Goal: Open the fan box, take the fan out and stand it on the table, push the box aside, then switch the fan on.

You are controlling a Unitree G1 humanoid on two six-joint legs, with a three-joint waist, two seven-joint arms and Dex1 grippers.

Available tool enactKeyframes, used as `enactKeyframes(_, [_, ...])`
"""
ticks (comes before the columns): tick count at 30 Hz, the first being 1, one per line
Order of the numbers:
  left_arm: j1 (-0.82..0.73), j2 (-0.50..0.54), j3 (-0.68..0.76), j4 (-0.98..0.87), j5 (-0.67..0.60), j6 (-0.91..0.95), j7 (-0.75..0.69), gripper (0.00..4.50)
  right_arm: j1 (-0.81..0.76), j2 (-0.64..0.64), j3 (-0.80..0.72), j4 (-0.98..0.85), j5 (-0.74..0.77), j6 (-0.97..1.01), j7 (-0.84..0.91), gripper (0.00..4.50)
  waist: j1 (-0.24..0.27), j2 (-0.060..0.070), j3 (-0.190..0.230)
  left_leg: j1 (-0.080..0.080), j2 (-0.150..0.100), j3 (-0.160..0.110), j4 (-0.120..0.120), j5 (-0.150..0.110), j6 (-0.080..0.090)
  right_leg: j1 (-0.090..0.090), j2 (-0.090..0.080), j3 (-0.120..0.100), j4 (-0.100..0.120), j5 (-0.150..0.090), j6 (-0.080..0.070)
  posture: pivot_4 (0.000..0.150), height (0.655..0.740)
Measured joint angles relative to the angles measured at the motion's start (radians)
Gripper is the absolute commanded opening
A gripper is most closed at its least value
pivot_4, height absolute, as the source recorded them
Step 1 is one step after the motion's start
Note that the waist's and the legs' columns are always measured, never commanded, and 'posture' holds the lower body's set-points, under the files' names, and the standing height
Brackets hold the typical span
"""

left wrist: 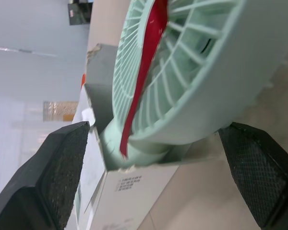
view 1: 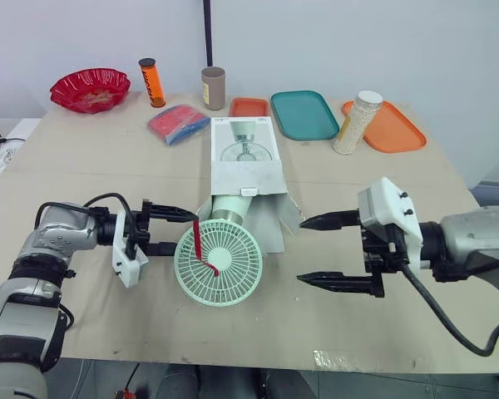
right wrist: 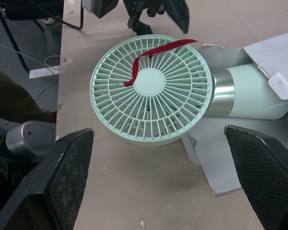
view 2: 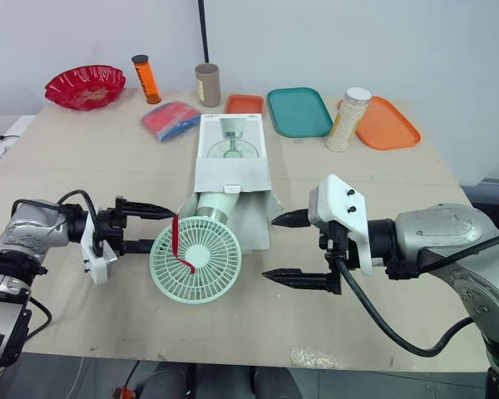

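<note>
The fan (view 1: 219,262) lay half out of the box (view 1: 245,162). The left pincer (view 1: 185,232) and right pincer (view 1: 301,250) flanked it, both released.

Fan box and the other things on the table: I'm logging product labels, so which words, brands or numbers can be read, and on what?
No text can be read.
Fan box: a small block of dark print on its white side, too small to read.
Orange tube: any print on it is too small and blurred to read.
</note>
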Motion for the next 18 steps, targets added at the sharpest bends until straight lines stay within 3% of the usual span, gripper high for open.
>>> enactKeyframes(3, [0.012, 0.001, -0.003, -0.014, 0.052, -0.002, 0.035, 4.50, 0.000, 0.000, 0.000, 0.000, 0.000, 0.000, -0.003, 4.45, 0.000, 0.000, 0.000, 0.000, 0.000, 0.000, 0.000, 0.000, 0.000, 0.000, 0.000, 0.000, 0.001, 0.000, 0.000, 0.150, 0.7400])
enactKeyframes(8, [-0.004, -0.007, 0.019, -0.006, 0.284, -0.004, 0.194, 4.50, -0.002, 0.000, 0.014, 0.000, 0.000, -0.003, -0.008, 4.45, 0.001, 0.000, 0.000, 0.000, 0.000, -0.001, 0.001, 0.000, 0.000, 0.001, 0.000, -0.001, 0.001, 0.000, 0.000, 0.150, 0.7400])
enactKeyframes(9, [-0.018, -0.009, 0.025, -0.007, 0.370, -0.005, 0.279, 4.50, -0.005, 0.000, 0.014, 0.000, -0.001, -0.005, -0.008, 4.45, 0.002, 0.000, 0.000, 0.000, 0.000, -0.001, 0.001, 0.000, 0.000, 0.001, 0.000, -0.001, 0.001, 0.000, 0.000, 0.150, 0.7400])
enactKeyframes(12, [-0.021, -0.009, 0.037, -0.010, 0.439, -0.008, 0.349, 4.50, -0.007, 0.000, 0.014, 0.000, -0.001, -0.008, -0.008, 4.45, 0.001, 0.000, 0.000, 0.001, 0.000, -0.001, 0.001, 0.000, 0.000, 0.001, 0.000, -0.001, 0.001, 0.000, 0.000, 0.150, 0.7400])
enactKeyframes(13, [-0.023, -0.009, 0.041, -0.014, 0.499, -0.009, 0.409, 4.25, -0.007, 0.000, 0.014, 0.001, -0.001, -0.008, -0.009, 4.48, 0.001, 0.000, 0.000, 0.001, 0.000, -0.001, 0.001, 0.000, 0.000, 0.001, 0.000, -0.001, 0.001, 0.000, 0.000, 0.150, 0.7400])
enactKeyframes(14, [-0.029, -0.009, 0.055, -0.021, 0.637, -0.011, 0.544, 3.80, -0.008, 0.000, 0.014, 0.000, 0.000, -0.008, -0.012, 4.50, 0.002, 0.000, 0.000, 0.001, 0.000, -0.001, 0.002, 0.000, 0.000, 0.002, 0.000, -0.001, 0.001, 0.000, 0.000, 0.150, 0.7400])
enactKeyframes(16, [-0.034, -0.010, 0.065, -0.029, 0.698, -0.012, 0.611, 3.32, -0.008, 0.000, 0.014, 0.000, 0.001, -0.008, -0.014, 4.50, 0.002, 0.000, -0.001, 0.001, 0.000, -0.001, 0.002, 0.000, 0.000, 0.002, 0.000, -0.001, 0.001, 0.000, 0.000, 0.150, 0.7400])
enactKeyframes(18, [-0.040, -0.011, 0.075, -0.046, 0.790, -0.014, 0.718, 3.16, -0.008, 0.000, 0.013, 0.000, 0.003, -0.008, -0.015, 4.50, 0.002, 0.000, -0.001, 0.000, 0.000, -0.001, 0.003, 0.000, 0.000, 0.002, -0.001, -0.002, 0.002, 0.000, 0.000, 0.150, 0.7400])
